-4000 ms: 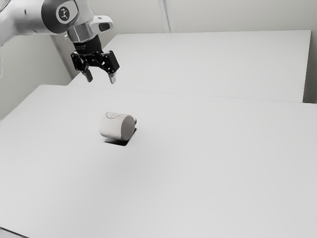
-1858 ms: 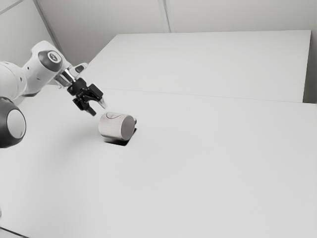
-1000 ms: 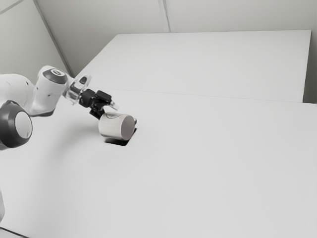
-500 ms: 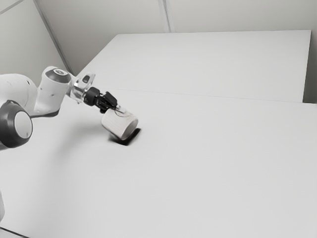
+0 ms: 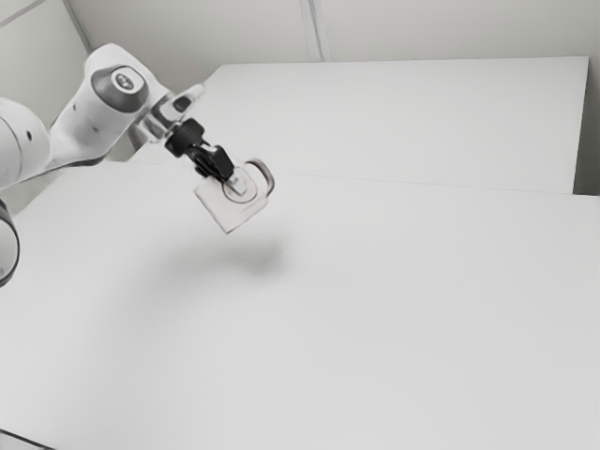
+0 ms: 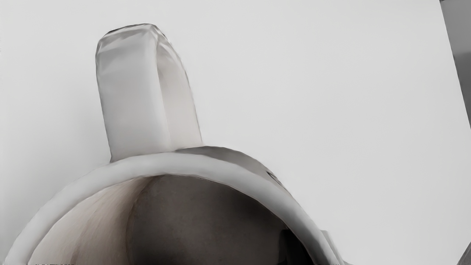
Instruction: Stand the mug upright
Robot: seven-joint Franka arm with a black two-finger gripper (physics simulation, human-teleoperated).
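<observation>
Gripper (image 5: 234,184) closed on the wall of the mug (image 5: 223,206), near the rim, with one of the fingers (image 6: 294,250) inside the mouth and the other outside. Held aloft over the table (image 5: 375,319), above a soft shadow (image 5: 264,259). Tilted, with open mouth toward the Gripper and base lower, toward the exterior view's right; handle (image 6: 134,99) standing out from the side, free of the grip. Done, as far as shown: grasp and lift. Partly done, by judgement: turning toward upright. Left: removal of the remaining tilt, lowering base first, release once flat on the table, and withdrawal. Possible fault: landing on the base's edge, with a tip-over on release or a slip at the thin wall.
</observation>
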